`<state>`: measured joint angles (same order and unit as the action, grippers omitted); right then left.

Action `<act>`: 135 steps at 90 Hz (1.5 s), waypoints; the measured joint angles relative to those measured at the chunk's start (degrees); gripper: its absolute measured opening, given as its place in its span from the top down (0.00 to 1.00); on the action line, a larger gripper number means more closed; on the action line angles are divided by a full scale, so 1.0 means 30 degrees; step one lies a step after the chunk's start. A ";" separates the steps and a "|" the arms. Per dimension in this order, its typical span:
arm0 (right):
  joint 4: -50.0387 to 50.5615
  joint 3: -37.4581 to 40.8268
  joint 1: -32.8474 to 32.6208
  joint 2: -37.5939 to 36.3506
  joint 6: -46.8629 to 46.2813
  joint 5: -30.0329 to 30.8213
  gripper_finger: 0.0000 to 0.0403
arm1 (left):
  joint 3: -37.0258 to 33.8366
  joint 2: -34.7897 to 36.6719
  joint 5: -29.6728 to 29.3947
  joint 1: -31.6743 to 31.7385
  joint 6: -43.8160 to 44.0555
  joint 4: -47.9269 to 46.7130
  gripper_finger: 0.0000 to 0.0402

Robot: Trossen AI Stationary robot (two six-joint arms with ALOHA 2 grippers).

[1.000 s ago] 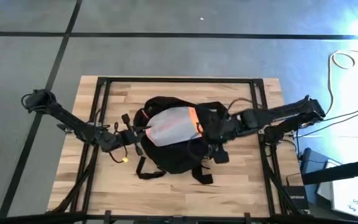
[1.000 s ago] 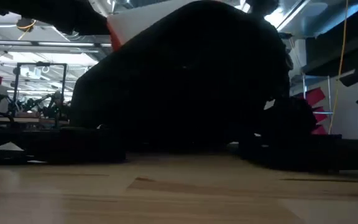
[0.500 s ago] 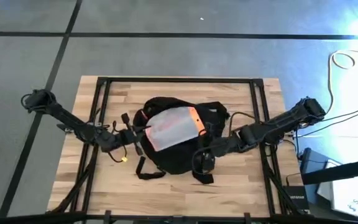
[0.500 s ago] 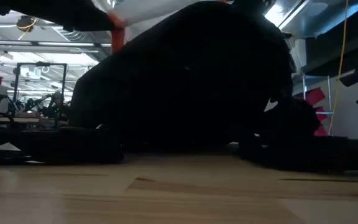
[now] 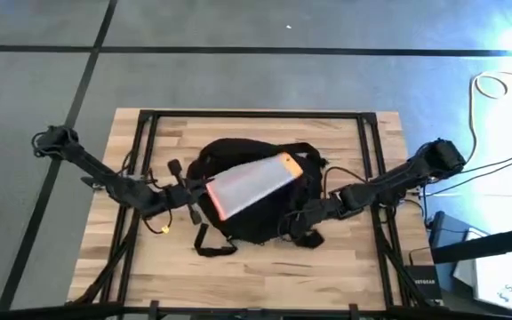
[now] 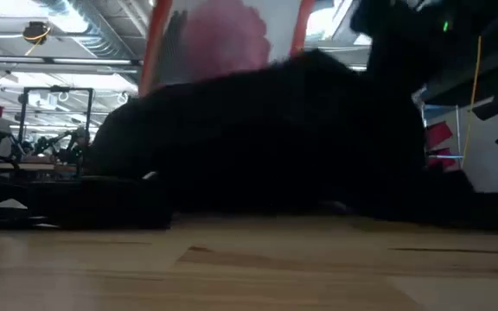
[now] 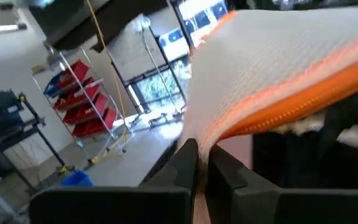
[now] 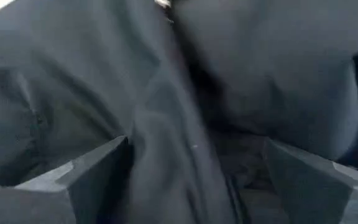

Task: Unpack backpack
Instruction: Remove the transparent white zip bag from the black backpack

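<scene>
The backpack (image 5: 254, 191) lies mid-bench (image 5: 345, 276) with bare wood all around, the left claw (image 5: 204, 190) pinched on the corner of a white pouch (image 5: 249, 185) with orange edges over it, and the right claw (image 5: 299, 226) spread wide against its near-right edge.

I find almost no readable text from my station. In the high view, at the lower right of the frame, a dark box (image 5: 423, 286) beside the table carries a short line of white lettering, too small for me to make out. The backpack (image 5: 247, 213) shows no lettering in any view. The white mesh pouch (image 5: 249, 185) with orange edging bears no print that I can read.
</scene>
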<state>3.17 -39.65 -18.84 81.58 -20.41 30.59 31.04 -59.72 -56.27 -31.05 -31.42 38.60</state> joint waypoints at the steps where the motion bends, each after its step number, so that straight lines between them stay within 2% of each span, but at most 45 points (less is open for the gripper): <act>1: 0.0003 0.0113 0.0096 0.0000 -0.0042 0.0091 0.13 | 0.0098 0.0005 0.0000 -0.0051 -0.0159 0.0009 1.00; 23: -0.0019 0.2211 0.3339 0.0000 -0.0573 0.0750 0.13 | 0.2230 0.0020 0.0294 -0.1572 -0.2640 0.0017 1.00; 34: -0.0149 0.2366 0.5338 0.0000 -0.0566 0.0767 0.13 | 0.3253 0.0022 0.1155 -0.2288 -0.2545 -0.0080 1.00; 48: -0.1666 0.2366 0.7998 0.0000 0.0467 0.0175 0.13 | 0.3332 0.0013 0.3451 -0.2860 -0.0814 -0.0700 1.00; 72: -0.2723 0.2366 1.1757 0.0000 0.1366 -0.1874 0.13 | 0.3332 -0.0380 0.7339 -0.3031 0.5687 -0.4120 1.00; 84: -0.3105 0.2366 1.1923 -0.0163 0.1331 -0.4069 0.13 | 0.3332 -0.1297 0.7993 -0.2943 0.7139 -0.5400 1.00; 98: -0.2554 0.2358 1.1579 -0.0746 0.1033 -0.5799 0.13 | 0.3332 -0.2479 0.8513 -0.2004 0.8292 -0.5075 1.00; 120: -0.1471 0.2358 1.0675 -0.2609 0.0897 -0.6063 0.13 | 0.3332 -0.4276 1.2369 0.0118 1.0691 -0.3452 1.00; 135: -0.1105 0.2358 1.0031 -0.4072 0.1434 -0.6070 0.13 | 0.3332 -0.5630 1.2706 0.0970 1.0918 -0.2443 1.00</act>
<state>-0.14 -32.58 11.26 69.36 -16.11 12.38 41.04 -76.61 -18.15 -28.14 1.33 31.27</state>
